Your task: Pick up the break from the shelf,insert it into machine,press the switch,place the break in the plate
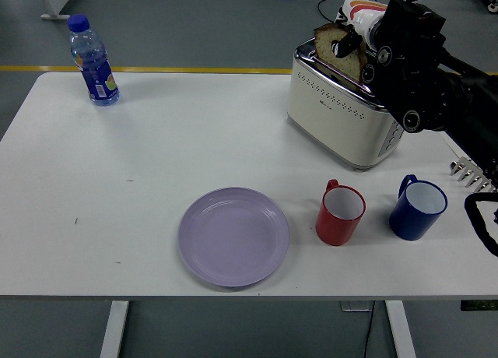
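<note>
I have the right hand (359,43) pinching the bread (339,50), half clear of the toaster (338,117) slot, so I judge this the lift-out step, and next I must carry it left and down to the plate (233,236).

A brown-crusted slice of bread (336,48) stands tilted above the slot of a cream-and-chrome toaster (342,113) at the far right of the white table, its lower edge just at the slot and its top leaning left. The toaster sits angled, with a dotted band along its side and controls on its right end. A lavender plate (233,235) lies flat and bare near the table's front edge, well apart from the toaster.
</note>
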You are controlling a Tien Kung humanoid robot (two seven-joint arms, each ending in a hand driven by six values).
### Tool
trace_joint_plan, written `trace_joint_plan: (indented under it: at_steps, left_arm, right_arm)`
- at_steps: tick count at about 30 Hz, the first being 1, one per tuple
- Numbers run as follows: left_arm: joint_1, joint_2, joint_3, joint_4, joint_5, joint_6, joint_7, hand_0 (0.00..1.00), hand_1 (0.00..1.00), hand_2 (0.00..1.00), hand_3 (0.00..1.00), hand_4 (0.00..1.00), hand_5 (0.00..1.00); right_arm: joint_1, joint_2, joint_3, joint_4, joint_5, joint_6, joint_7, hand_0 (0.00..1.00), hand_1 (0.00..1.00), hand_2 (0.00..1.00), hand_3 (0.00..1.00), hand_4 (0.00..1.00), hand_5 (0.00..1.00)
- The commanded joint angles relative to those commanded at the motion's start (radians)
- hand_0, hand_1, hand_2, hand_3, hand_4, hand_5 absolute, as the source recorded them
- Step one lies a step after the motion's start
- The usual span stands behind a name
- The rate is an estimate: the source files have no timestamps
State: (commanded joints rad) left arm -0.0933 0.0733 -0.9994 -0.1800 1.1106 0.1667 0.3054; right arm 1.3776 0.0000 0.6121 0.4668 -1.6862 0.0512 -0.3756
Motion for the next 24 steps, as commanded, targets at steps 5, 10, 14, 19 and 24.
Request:
trace_joint_plan:
  at_steps: [5, 10, 14, 19, 24]
  left_arm:
    - [0.001, 0.000, 0.001, 0.000, -0.003, 0.000, 0.000, 0.658, 0.569, 0.579, 0.610, 0.321, 0.986]
    - [0.000, 0.001, 0.002, 0.000, -0.007, 0.001, 0.001, 0.658, 0.567, 0.579, 0.609, 0.321, 0.985]
    - [0.000, 0.001, 0.000, 0.000, -0.007, 0.001, 0.001, 0.658, 0.568, 0.580, 0.609, 0.320, 0.985]
    - [0.000, 0.000, -0.005, 0.000, -0.003, 0.001, 0.001, 0.658, 0.568, 0.580, 0.609, 0.320, 0.985]
    - [0.001, 0.001, -0.008, 0.000, -0.004, 0.001, -0.001, 0.658, 0.570, 0.580, 0.607, 0.320, 0.986]
  right_arm:
    - [-0.004, 0.000, 0.041, 0.049, -0.016, -0.015, -0.006, 0.303, 0.298, 0.365, 0.491, 0.459, 0.002]
    - [-0.008, -0.041, 0.077, 0.117, -0.041, -0.027, -0.012, 0.296, 0.292, 0.359, 0.486, 0.461, 0.002]
    - [-0.012, -0.077, 0.105, 0.180, -0.061, -0.034, -0.020, 0.292, 0.289, 0.358, 0.485, 0.457, 0.002]
    - [-0.020, -0.105, 0.135, 0.243, -0.081, -0.043, -0.028, 0.292, 0.289, 0.358, 0.485, 0.457, 0.002]
    - [-0.054, -0.159, 0.153, 0.387, -0.065, -0.061, -0.065, 0.289, 0.286, 0.356, 0.487, 0.450, 0.002]
